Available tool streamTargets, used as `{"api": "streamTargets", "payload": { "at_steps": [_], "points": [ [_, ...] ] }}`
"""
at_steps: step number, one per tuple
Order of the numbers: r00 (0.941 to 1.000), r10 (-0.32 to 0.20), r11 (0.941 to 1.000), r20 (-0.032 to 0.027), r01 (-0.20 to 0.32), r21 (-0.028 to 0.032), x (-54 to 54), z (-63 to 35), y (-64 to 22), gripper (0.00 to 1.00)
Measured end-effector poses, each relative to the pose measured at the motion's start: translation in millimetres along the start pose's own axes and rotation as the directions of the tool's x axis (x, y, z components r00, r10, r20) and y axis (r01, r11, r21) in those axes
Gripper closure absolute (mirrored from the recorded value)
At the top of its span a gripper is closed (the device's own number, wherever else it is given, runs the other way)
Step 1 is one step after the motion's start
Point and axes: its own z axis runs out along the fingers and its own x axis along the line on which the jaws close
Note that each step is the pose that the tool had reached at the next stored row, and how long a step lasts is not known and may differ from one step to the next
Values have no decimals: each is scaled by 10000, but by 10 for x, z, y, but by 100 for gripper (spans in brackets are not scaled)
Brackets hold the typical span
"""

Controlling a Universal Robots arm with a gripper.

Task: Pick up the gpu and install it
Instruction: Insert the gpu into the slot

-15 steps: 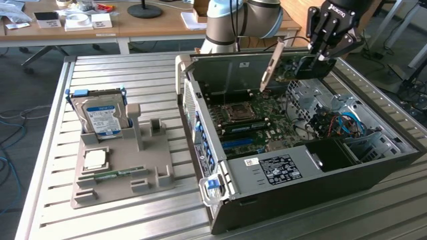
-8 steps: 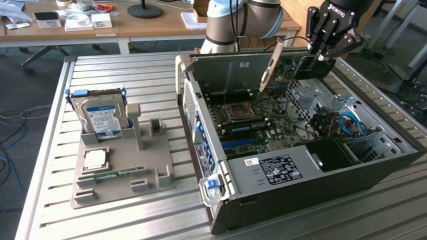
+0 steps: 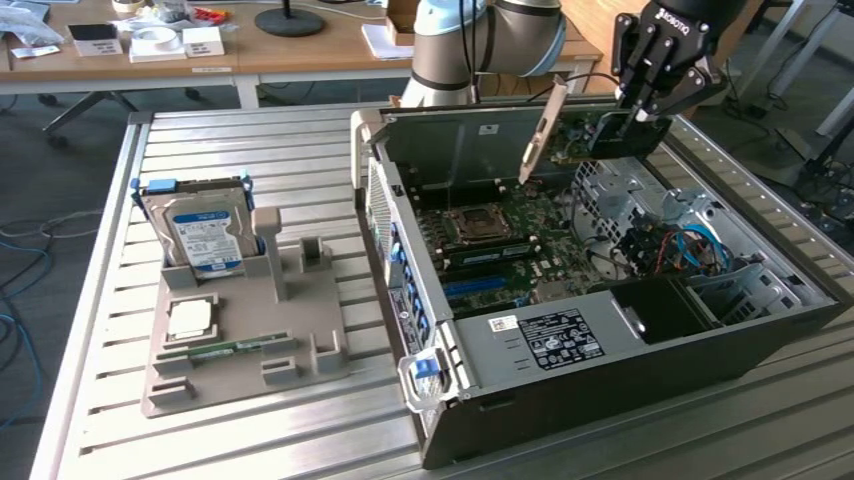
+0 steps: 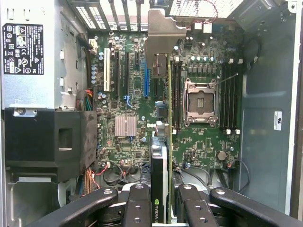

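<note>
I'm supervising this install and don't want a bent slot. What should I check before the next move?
1. gpu clamped in the hand: ok.
2. gpu held above the motherboard, not seated: ok.
3. Bracket end toward the case's rear slot openings: ok.
4. Card edge lined up over the blue slot: cannot tell.
5. Blue slot free of cables: ok.

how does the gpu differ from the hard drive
The gpu is held in the gripper above the open case; the hard drive stands in the grey holder. The gpu is a thin board with a pale bracket; the hard drive is a silver block with a blue-white label. Both are on edge.
</note>
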Motion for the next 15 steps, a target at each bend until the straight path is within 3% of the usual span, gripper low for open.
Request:
{"api": "streamTargets", "payload": {
  "at_steps": [6,10,15],
  "points": [
    [9999,-5,10000,106,4,46,1,10,13,73],
    [9999,-11,9999,118,10,153,2,30,28,73],
    [9999,-12,9999,118,10,164,2,39,36,73]
  ]
}}
